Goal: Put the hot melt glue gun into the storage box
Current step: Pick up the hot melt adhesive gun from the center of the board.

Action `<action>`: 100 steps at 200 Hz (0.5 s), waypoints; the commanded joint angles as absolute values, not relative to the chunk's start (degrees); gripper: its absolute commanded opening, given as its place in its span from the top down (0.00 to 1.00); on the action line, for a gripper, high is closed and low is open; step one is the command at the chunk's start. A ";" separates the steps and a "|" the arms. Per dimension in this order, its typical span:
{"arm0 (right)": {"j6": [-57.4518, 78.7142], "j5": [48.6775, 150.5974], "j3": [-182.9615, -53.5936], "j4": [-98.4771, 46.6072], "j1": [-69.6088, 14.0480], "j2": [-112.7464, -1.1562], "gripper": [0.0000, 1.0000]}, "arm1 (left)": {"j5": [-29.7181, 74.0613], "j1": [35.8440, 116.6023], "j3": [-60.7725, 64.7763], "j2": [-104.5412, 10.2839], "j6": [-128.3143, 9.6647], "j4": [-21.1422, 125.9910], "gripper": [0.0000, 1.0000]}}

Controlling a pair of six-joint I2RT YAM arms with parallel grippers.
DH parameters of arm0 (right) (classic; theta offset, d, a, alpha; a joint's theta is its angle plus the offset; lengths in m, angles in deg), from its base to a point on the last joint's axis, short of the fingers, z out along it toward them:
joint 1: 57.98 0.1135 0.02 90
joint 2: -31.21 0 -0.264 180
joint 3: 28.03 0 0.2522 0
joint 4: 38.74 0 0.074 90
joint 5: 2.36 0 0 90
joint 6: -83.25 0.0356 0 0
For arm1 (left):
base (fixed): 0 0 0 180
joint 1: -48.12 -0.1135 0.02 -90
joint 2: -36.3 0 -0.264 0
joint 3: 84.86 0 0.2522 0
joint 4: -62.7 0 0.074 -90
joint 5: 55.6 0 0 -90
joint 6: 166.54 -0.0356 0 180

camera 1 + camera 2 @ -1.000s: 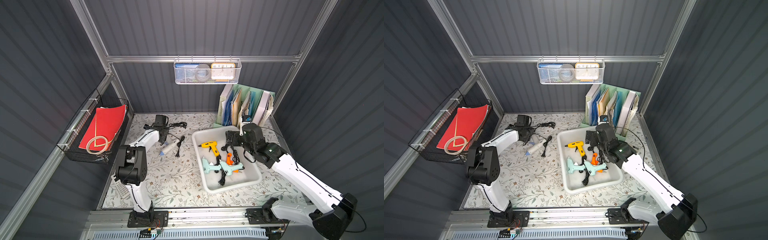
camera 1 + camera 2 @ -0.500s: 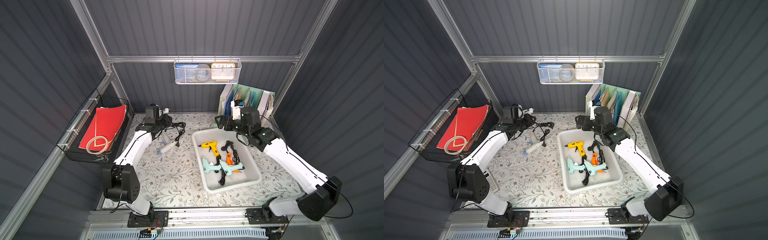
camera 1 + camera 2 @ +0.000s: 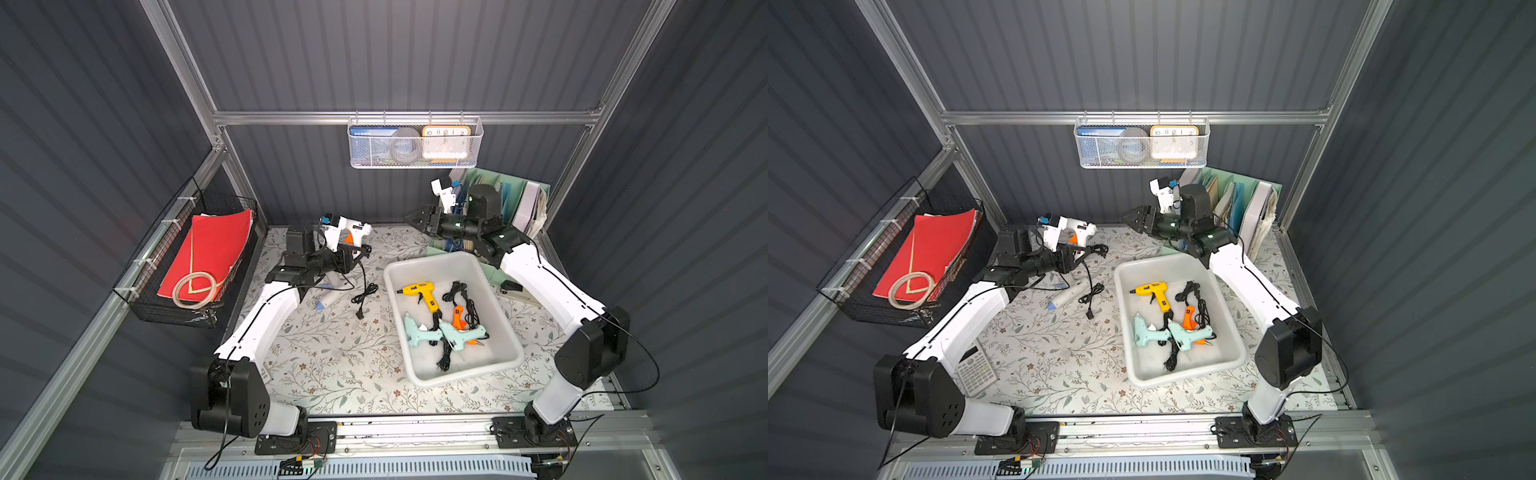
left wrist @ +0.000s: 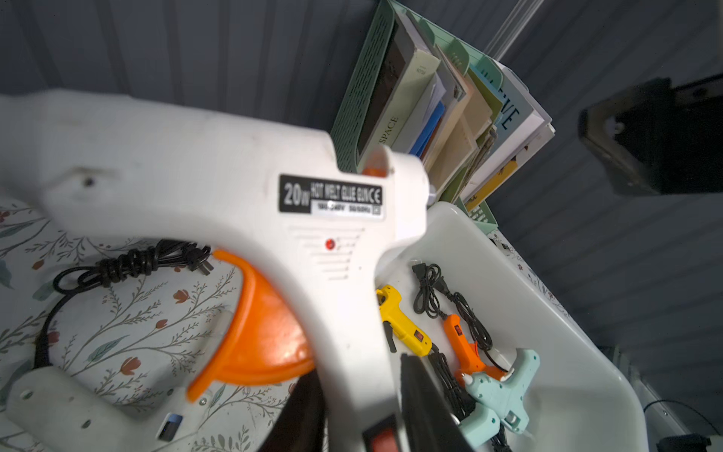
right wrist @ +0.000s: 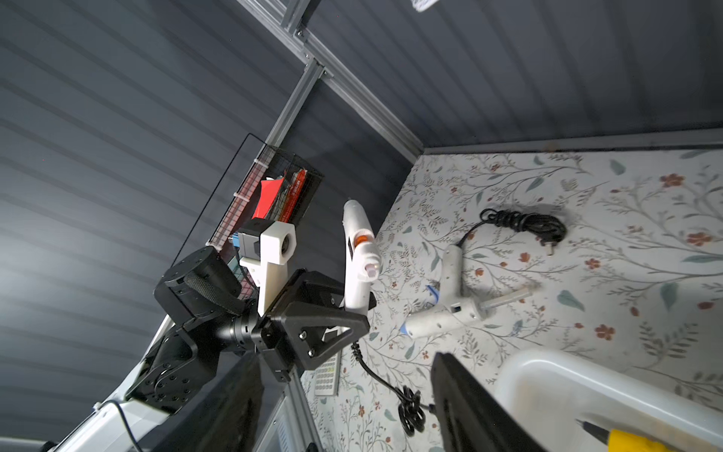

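the left gripper (image 3: 351, 251) squeezed the white glue gun (image 3: 353, 227), held up over the table (image 3: 332, 361) near the box (image 3: 432, 259), not in it yet; the right gripper (image 3: 409, 217) was open and empty; the loose cord (image 3: 365, 289) could catch on the box edge and pull the gun loose

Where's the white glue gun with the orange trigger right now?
In a top view, the left gripper holds the white glue gun above the flowered mat, left of the storage box.

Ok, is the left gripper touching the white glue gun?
Touching. The left wrist view shows the left gripper clamped on the white glue gun at its handle.
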State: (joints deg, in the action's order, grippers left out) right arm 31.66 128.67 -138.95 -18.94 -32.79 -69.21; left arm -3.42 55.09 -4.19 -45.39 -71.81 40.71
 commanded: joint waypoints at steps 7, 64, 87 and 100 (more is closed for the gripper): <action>33.58 134.74 -144.08 -17.88 -30.51 -72.66 0.28 | -8.06 55.51 -4.47 -42.40 -80.16 42.82 1.00; 31.46 132.72 -149.54 -13.73 -27.81 -78.13 0.29 | -12.79 55.51 -1.67 -43.16 -83.57 39.06 1.00; 31.30 132.69 -152.08 -12.82 -27.08 -80.53 0.31 | -14.09 55.59 -1.59 -42.92 -84.10 38.25 1.00; 31.48 132.67 -153.32 -12.59 -26.64 -81.91 0.32 | -14.74 55.59 -1.66 -42.46 -84.40 37.89 1.00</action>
